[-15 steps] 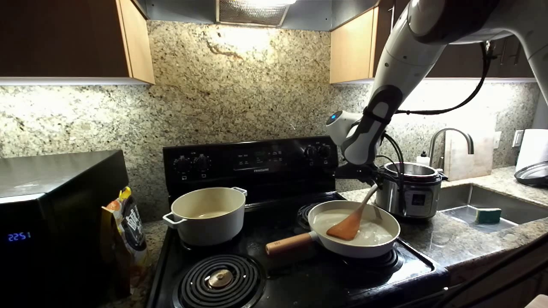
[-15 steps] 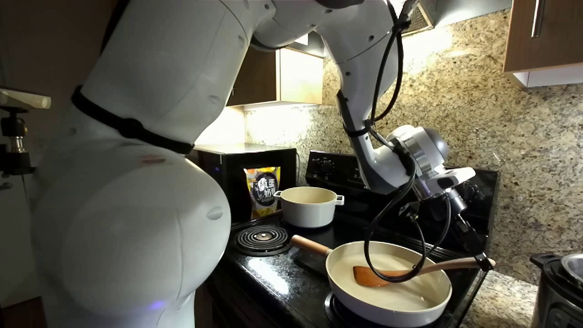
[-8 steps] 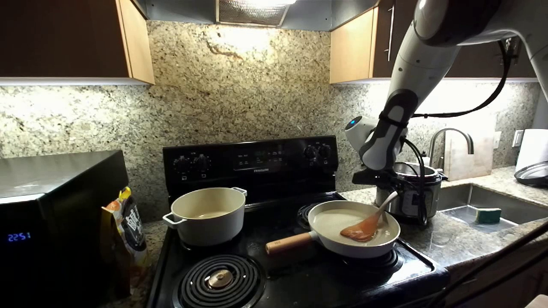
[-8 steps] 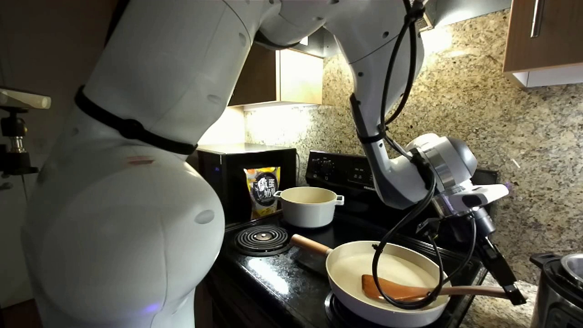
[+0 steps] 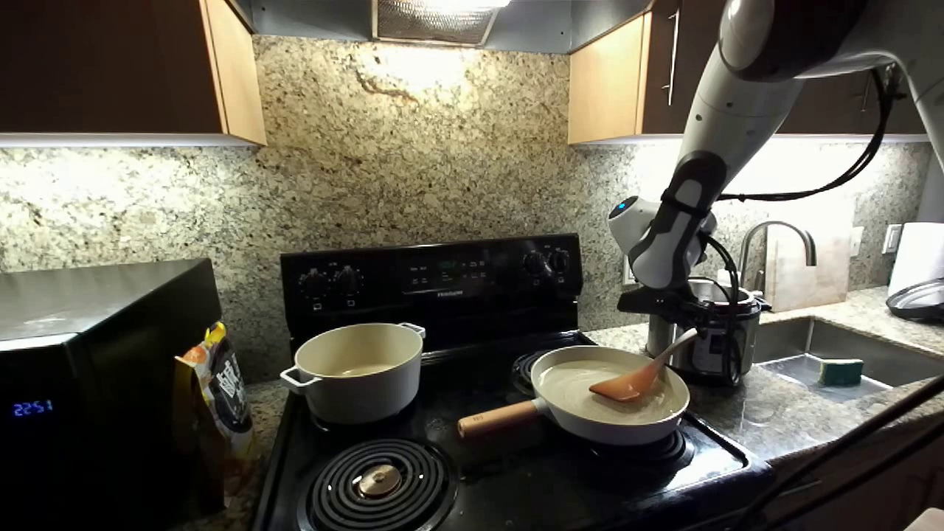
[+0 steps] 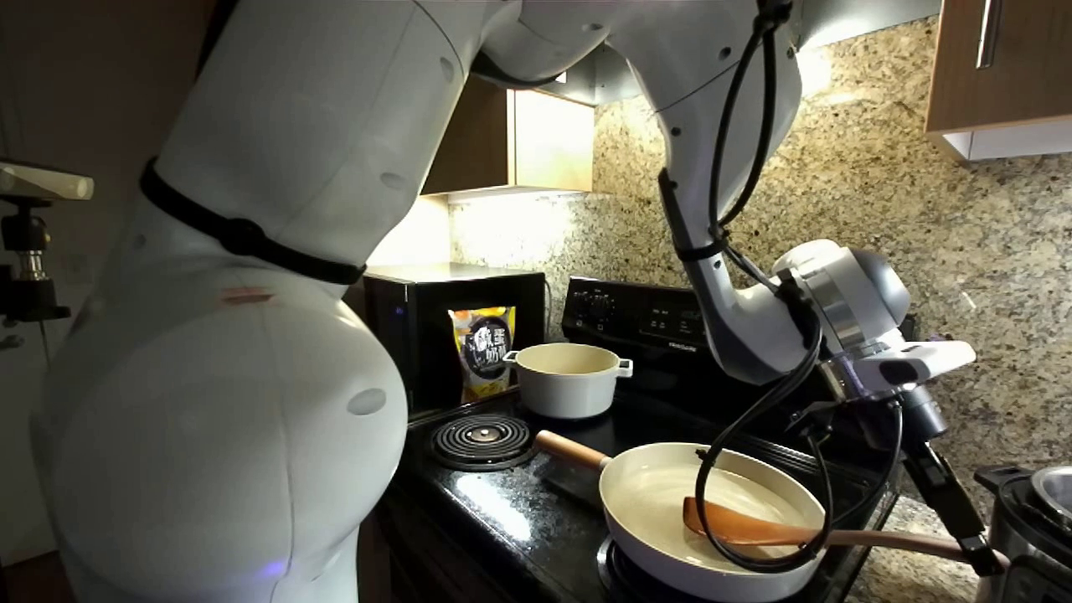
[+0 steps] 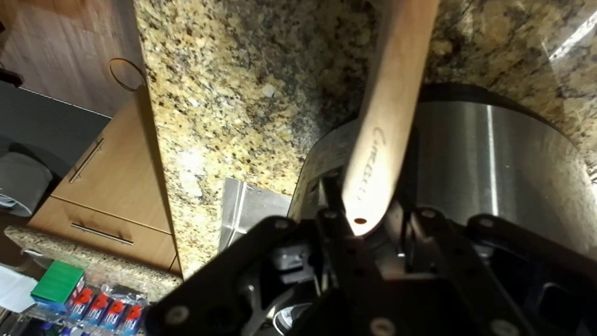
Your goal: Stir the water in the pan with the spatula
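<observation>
Wrist view: cooker [image 7: 466, 163] behind spatula [image 7: 391, 112].

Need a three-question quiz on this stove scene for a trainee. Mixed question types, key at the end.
1. True or false: the blade of the spatula is inside the pan.
2. Pick one. The jaws hold: A) the sponge, B) the spatula, C) the pan's handle.
3. Count: how many side handles does the pot have?

Key:
1. True.
2. B, near the end of its handle.
3. Two.
</observation>
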Robot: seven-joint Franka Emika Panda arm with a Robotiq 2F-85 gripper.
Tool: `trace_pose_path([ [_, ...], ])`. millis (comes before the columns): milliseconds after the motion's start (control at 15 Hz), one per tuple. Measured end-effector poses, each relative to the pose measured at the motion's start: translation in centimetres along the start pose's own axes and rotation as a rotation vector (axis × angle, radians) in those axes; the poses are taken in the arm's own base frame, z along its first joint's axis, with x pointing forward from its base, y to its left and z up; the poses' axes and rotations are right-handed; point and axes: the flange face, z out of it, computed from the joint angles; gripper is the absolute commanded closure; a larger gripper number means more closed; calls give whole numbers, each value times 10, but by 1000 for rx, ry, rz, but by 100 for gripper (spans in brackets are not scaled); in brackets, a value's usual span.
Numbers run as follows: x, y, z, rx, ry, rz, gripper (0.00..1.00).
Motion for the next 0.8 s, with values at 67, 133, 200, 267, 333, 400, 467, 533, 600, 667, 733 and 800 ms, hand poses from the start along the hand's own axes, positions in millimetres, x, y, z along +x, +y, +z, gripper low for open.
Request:
trace_pose_path([
  [67, 3, 0, -1, 2, 2, 5, 92],
  [133, 5, -1, -2, 4, 5, 9, 92],
  [200, 8, -2, -4, 7, 8, 13, 92],
  [267, 11, -3, -6, 9, 12, 17, 92],
  [333, 15, -4, -8, 12, 16, 22, 92],
  [400, 18, -5, -12, 15, 22, 27, 92],
  [467, 22, -6, -16, 17, 28, 30, 92],
  [533, 25, -8, -21, 18, 37, 32, 92],
  [600, 28, -10, -27, 17, 46, 33, 93],
  [667, 30, -12, -33, 17, 55, 33, 92],
  [733, 31, -15, -39, 17, 64, 32, 93],
  [800, 31, -18, -45, 15, 73, 29, 92],
])
